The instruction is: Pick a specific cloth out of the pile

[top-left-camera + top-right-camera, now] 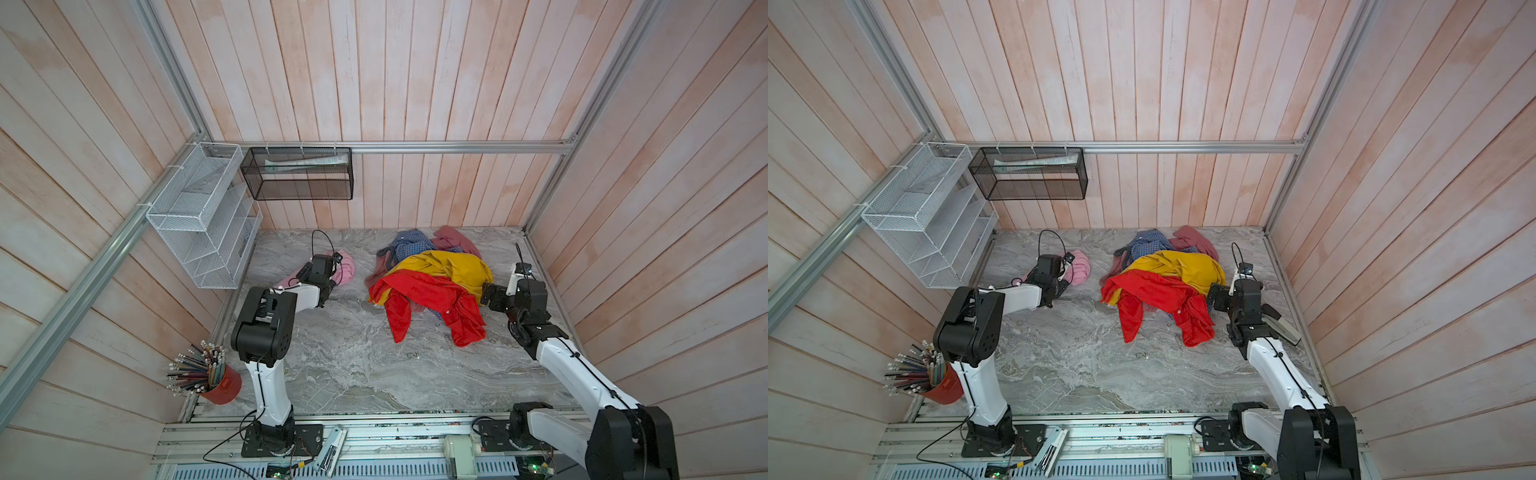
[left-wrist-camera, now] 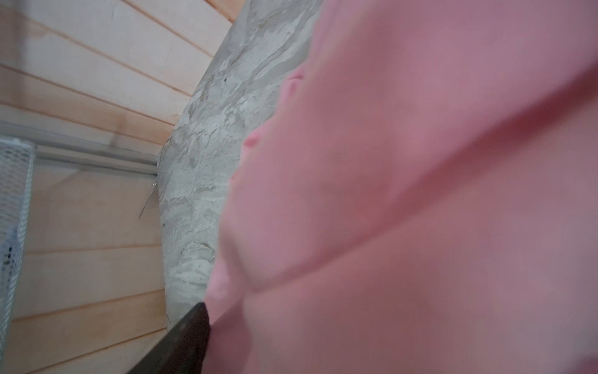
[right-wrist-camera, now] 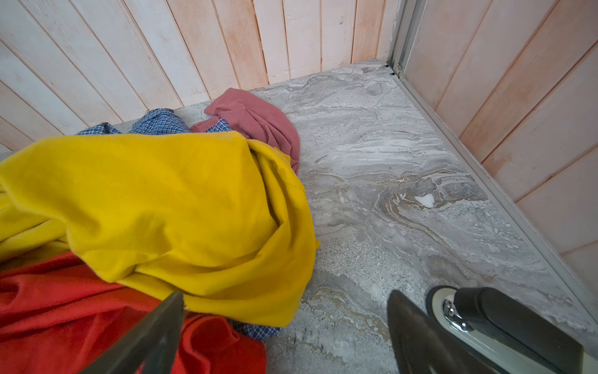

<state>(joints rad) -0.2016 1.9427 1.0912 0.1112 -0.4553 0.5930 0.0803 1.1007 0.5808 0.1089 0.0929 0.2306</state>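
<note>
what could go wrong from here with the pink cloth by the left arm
1. The light pink cloth is bunched right under the left gripper and fills the left wrist view; a fold may catch on a finger and get dragged when the arm pulls away.
2. The right gripper is open at the edge of the pile, one finger by the red garment, with a stapler beside it; a sideways move could snag or knock either.

Left arm, elbow bent high, reaches well to the left of the pile (image 1: 436, 282); the left gripper (image 1: 329, 277) sits low, with one of its fingers (image 2: 181, 340) in view. Right arm stretches to the pile's right edge, the right gripper (image 3: 286, 296) spread wide, holding nothing.
</note>
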